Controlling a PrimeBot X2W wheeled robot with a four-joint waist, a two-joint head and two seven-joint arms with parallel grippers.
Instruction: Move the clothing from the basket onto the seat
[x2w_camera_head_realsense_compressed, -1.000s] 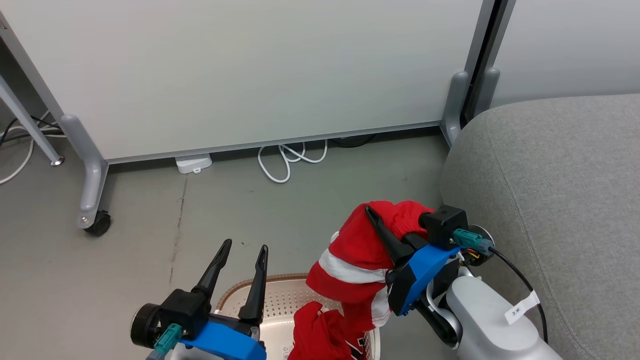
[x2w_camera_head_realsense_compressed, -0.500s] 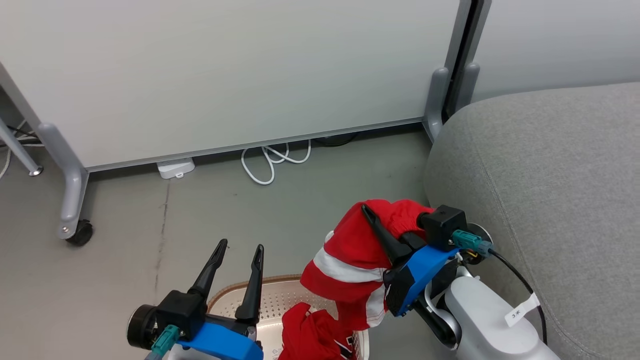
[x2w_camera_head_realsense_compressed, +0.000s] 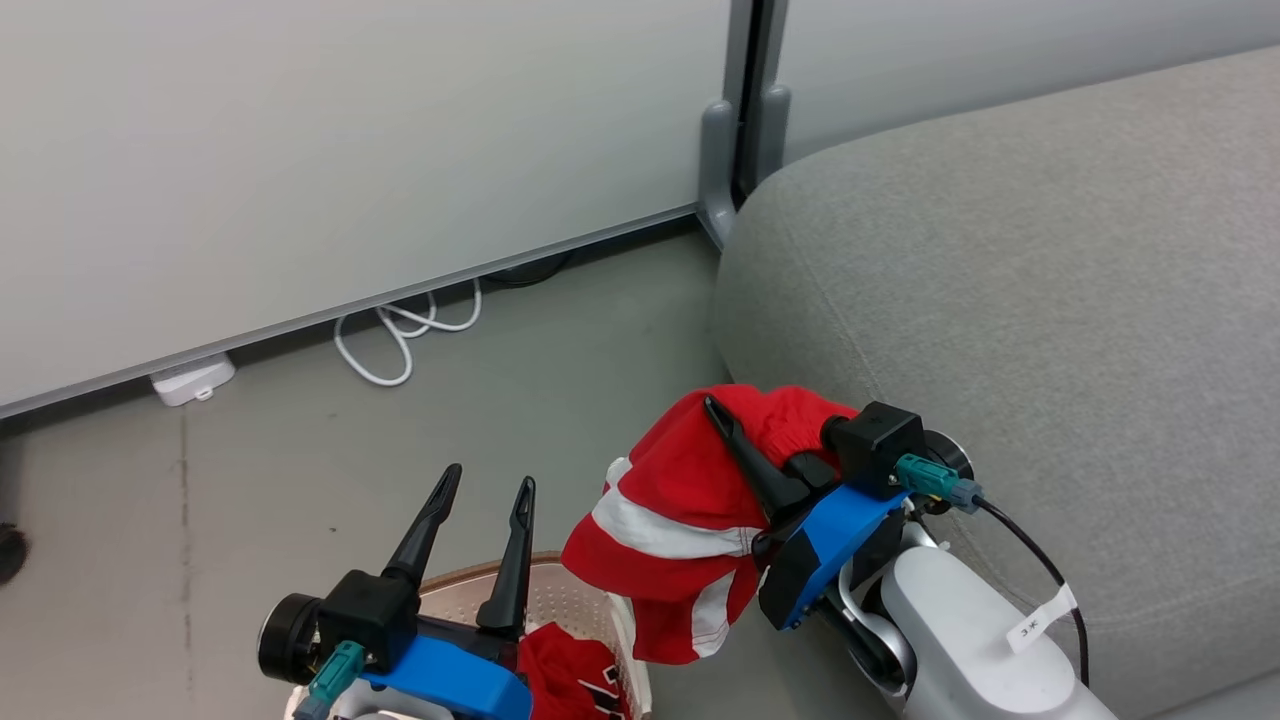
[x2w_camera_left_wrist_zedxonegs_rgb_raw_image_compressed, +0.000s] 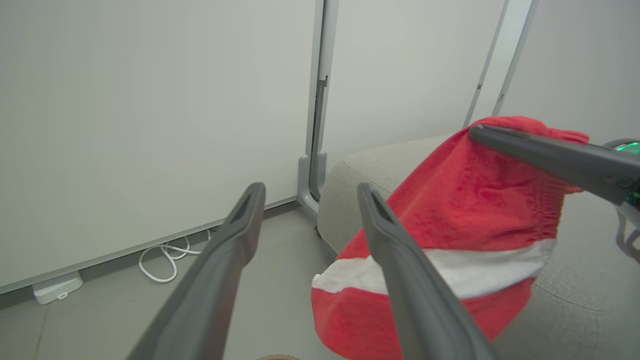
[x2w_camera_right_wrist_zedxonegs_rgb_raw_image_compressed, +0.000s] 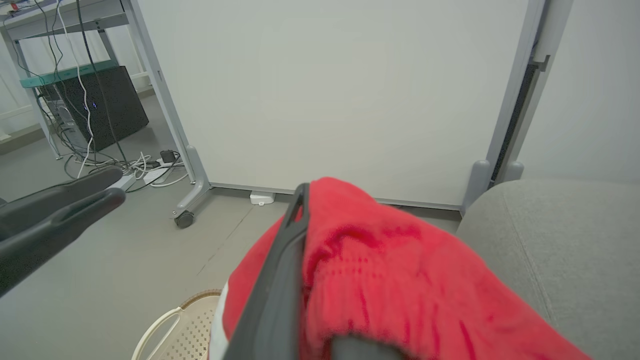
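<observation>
The right gripper (x2w_camera_head_realsense_compressed: 722, 418) was clamped shut on a red garment (x2w_camera_head_realsense_compressed: 660, 520) with white stripes, holding it in the air above the right side of the basket (x2w_camera_head_realsense_compressed: 470, 578). Its pale forearm (x2w_camera_head_realsense_compressed: 960, 640) came up from beyond the basket's right side. The wrist was turned so that the long dark fingers pointed up and leftward, back over the basket. One finger lay along the outside of the cloth and the other was buried under it. The garment draped over the fingers and hung in loose folds. Its lower edge dangled by the basket's right rim, and whether it touched the rim could not be told.

The left gripper (x2w_camera_head_realsense_compressed: 490, 478) stood wide open with nothing between its fingers. It was poised over the basket's far left part, and the fingers pointed up and away from the robot, leaning slightly to the right. Its blue wrist housing sat over the basket's inside.

A second garment (x2w_camera_head_realsense_compressed: 565, 680), red with black-and-white lettering, lay inside the basket against its right wall. The grey sofa (x2w_camera_head_realsense_compressed: 1000, 280) stood to the right of the basket, its rounded corner close behind the raised garment. Past the basket's far side, across the grey floor (x2w_camera_head_realsense_compressed: 250, 480), a white cable (x2w_camera_head_realsense_compressed: 400, 335) lay coiled at the foot of a pale partition panel (x2w_camera_head_realsense_compressed: 300, 150).
</observation>
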